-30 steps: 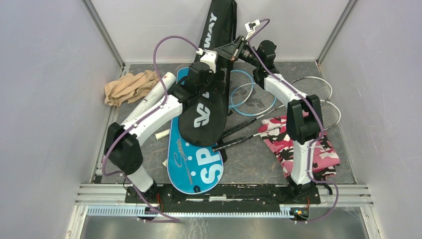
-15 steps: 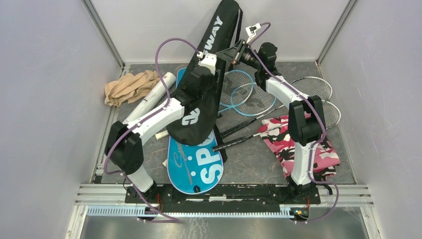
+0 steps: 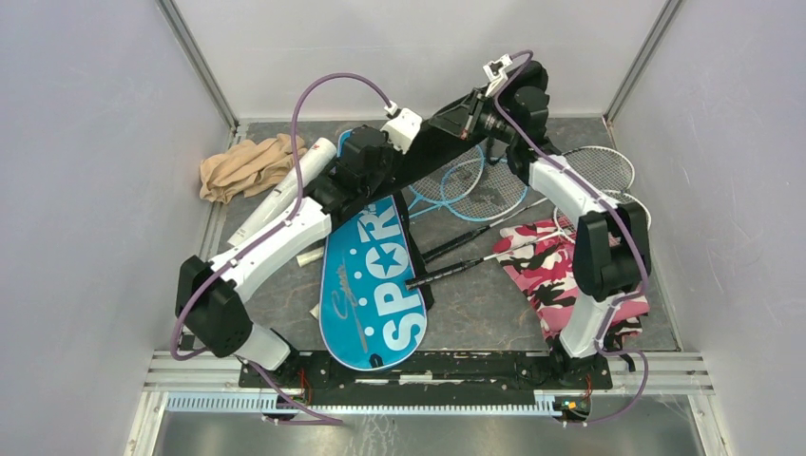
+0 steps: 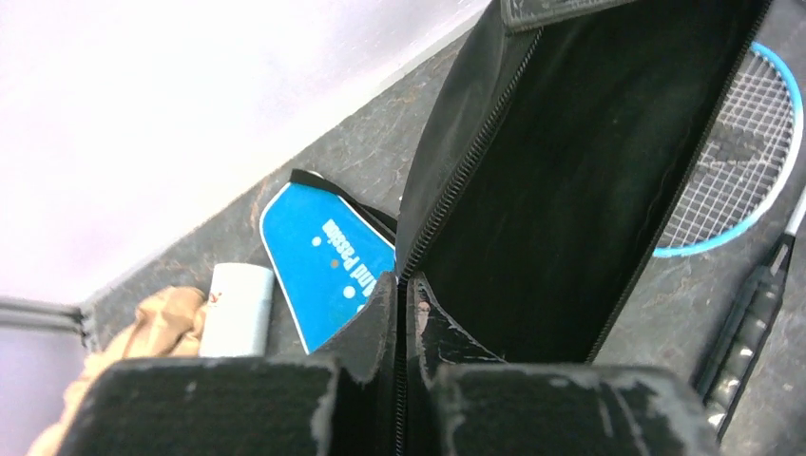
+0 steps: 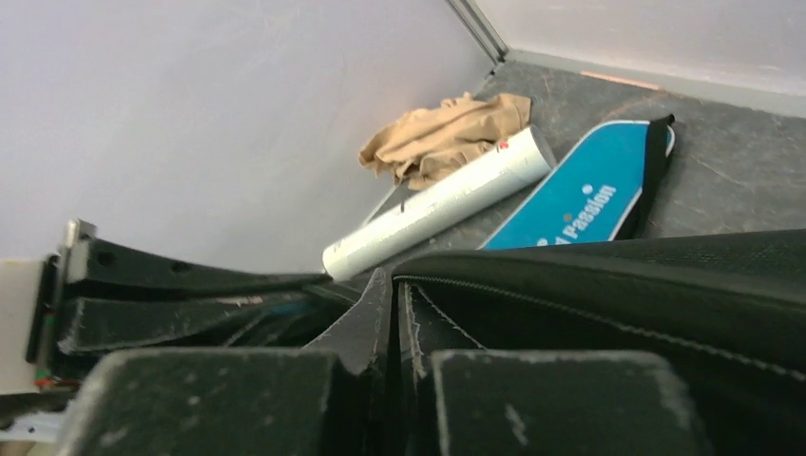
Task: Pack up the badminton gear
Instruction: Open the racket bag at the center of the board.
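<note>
Currently, item by item.

- **Black racket cover** [image 4: 570,171]: lifted off the counter [image 3: 475,304] and strung between the two arms. Its zip mouth gapes and the dark lining shows. No contents are visible in the left wrist view.
- **Left gripper** [image 4: 401,294]: pinched closed on the cover's zip edge.
- **Right gripper** [image 5: 394,294]: likewise clamped on a thin fold of the cover's rim.
- **Blue "SPORT" cover** [image 3: 375,285]: flat on the counter, its far end under the raised cover.
- **Blue rackets** [image 3: 456,185]: two overlapping heads on the counter, below the black cover's right end.
- **Silver rackets** [image 3: 599,166]: further right, beside the pink camouflage cloth [image 3: 570,275].
- **White tube** [image 3: 285,185]: on the left, just beside the tan cloth [image 3: 247,166].

Hazards, as judged:

- Each hold is a narrow pinch on limp fabric, so pulling the arms apart may slip the edge free and drop the cover onto the rackets.
- Slackening may let the mouth fall shut.
- With both grippers occupied, neither is free to load a racket. Releasing one side would likely collapse the opening.
- The hanging cover may also drag across the blue rackets or the blue cover and shift them.
</note>
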Robot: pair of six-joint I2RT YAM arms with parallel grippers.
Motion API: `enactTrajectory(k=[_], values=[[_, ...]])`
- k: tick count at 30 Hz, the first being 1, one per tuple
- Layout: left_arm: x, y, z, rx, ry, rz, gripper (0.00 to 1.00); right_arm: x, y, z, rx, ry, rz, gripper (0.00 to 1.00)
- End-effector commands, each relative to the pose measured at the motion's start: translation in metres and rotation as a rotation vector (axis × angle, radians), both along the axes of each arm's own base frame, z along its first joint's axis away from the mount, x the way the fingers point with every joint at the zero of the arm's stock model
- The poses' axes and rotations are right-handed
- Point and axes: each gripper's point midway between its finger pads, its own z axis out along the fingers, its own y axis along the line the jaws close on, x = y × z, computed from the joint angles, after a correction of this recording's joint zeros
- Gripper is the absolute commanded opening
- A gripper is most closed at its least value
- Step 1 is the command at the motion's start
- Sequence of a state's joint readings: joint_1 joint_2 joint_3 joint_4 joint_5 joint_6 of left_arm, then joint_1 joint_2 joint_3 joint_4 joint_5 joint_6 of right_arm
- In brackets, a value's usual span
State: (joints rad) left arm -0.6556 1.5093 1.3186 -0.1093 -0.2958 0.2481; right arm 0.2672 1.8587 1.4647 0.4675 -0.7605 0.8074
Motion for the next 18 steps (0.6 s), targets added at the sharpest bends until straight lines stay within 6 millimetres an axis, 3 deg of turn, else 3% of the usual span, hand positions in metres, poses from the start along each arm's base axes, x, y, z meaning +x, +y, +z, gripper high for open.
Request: enactTrajectory(k=[1,3,10,18], values=[[-0.015,0.010,0.029,0.133,-0.086,-0.104,0.02,-0.024,-0.024,0.015,-0.136,-0.127,-0.005,0.10],[-0.020,0.008,0.028,0.176,-0.080,-0.156,0.02,-0.039,-0.026,0.006,-0.210,-0.142,0.049,0.23],[-0.032,0.003,0.021,0.316,-0.072,-0.303,0.02,-0.093,-0.049,-0.011,-0.488,-0.234,0.206,0.55],[-0.057,-0.004,0.014,0.443,-0.033,-0.521,0.02,-0.123,-0.095,0.027,-0.804,-0.580,0.098,0.91]])
